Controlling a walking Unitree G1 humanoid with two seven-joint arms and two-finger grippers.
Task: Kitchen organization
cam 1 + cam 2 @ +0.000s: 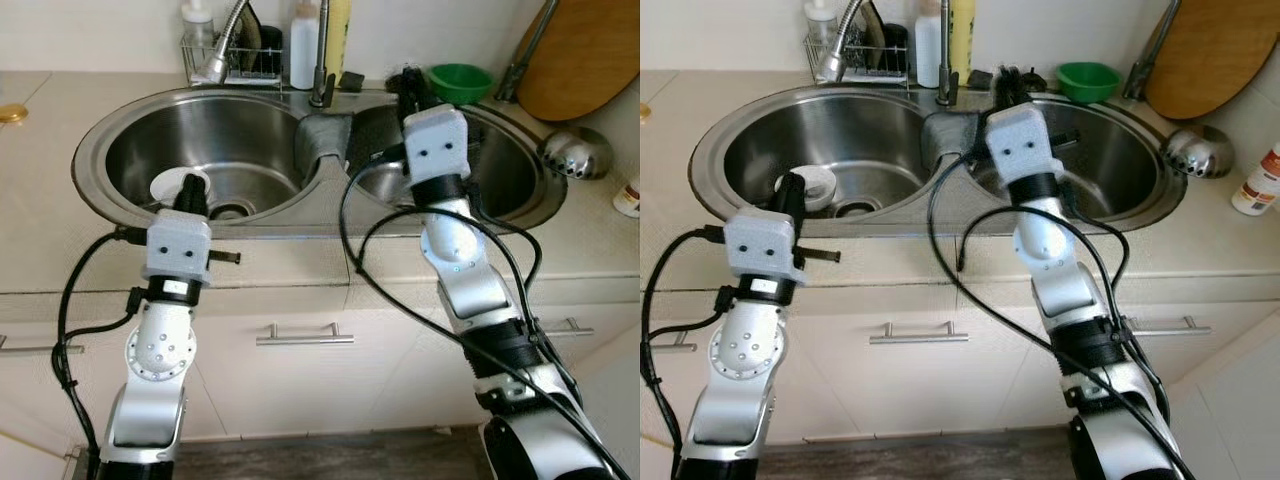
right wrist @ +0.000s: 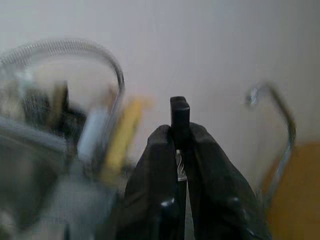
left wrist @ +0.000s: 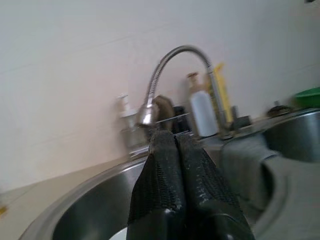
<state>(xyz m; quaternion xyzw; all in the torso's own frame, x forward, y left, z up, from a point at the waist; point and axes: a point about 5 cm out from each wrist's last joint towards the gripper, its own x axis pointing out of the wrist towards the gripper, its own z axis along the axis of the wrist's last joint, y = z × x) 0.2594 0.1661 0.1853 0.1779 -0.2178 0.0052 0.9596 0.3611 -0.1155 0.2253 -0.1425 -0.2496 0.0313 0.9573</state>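
Note:
A double steel sink [image 1: 120, 205] is set in the beige counter. A white bowl [image 1: 170, 184] lies in the left basin near the drain. My left gripper [image 1: 192, 192] hovers over that basin's front edge, just beside the bowl; its fingers [image 3: 159, 165] are pressed together with nothing between them. My right gripper [image 1: 410, 85] reaches over the right basin toward the back rim. It is shut on a thin black handle [image 2: 180, 111] that sticks out past the fingertips; the rest of this utensil is hidden.
A spring faucet [image 1: 225, 45] arches over the left basin, with a wire rack and bottles [image 1: 305, 45] behind. A grey cloth [image 1: 325, 135] drapes the divider. A green bowl [image 1: 460, 80], wooden board [image 1: 580, 55] and steel ladle [image 1: 578, 152] sit at the back right.

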